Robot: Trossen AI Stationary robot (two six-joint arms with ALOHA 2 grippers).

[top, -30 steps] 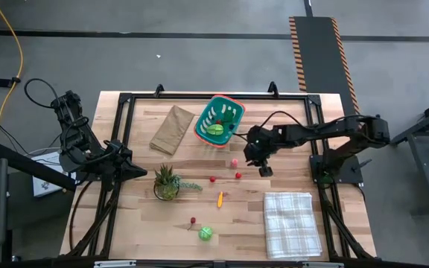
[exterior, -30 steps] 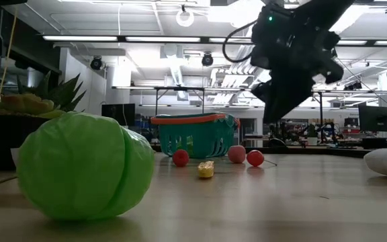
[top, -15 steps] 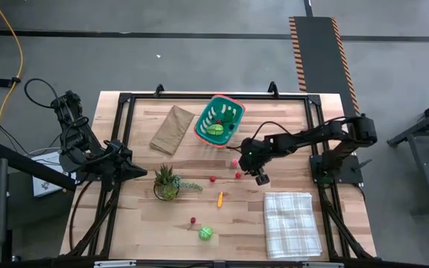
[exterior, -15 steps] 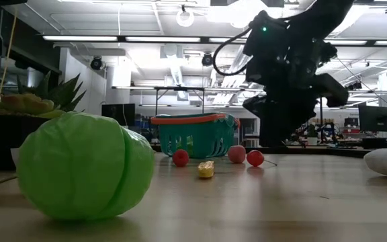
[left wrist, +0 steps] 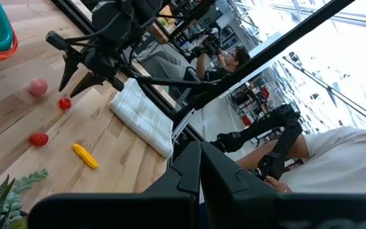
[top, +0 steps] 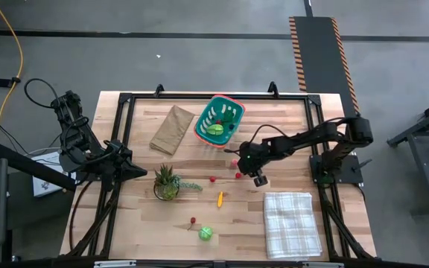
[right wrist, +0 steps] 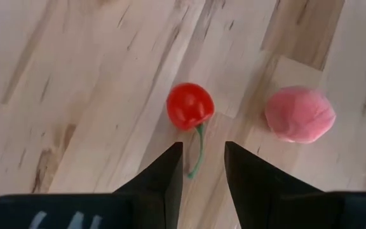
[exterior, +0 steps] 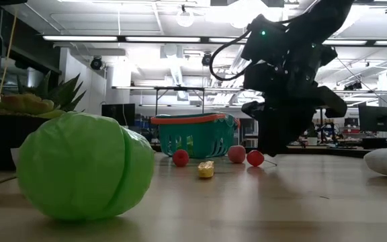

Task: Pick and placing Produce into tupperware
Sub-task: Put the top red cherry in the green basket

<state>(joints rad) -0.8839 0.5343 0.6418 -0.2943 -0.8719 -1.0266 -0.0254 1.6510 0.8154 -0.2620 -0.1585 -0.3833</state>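
Note:
A red cherry (right wrist: 190,105) with a green stem (right wrist: 199,149) lies on the wooden table, a pink fruit (right wrist: 299,114) beside it. My right gripper (right wrist: 202,147) hangs open just above them, slanting down, its fingertips on either side of the stem; I see no touch. From above, it (top: 244,170) stands near the cherry (top: 238,176) and the pink fruit (top: 234,162). The teal basket (top: 219,120) with an orange-red rim stands at the far middle, with green pieces inside. My left gripper (left wrist: 199,166) is shut, raised at the table's left edge.
A strawberry (top: 212,179), a yellow-orange piece (top: 220,198), a small red piece (top: 193,220) and a green cabbage (top: 205,234) lie toward the near edge. A potted plant (top: 167,182), a brown paper bag (top: 172,128) and a checked cloth (top: 292,223) also sit on the table. People show beyond the table.
My right gripper has come down to just over the cherry and the pink fruit. The produce has kept still.

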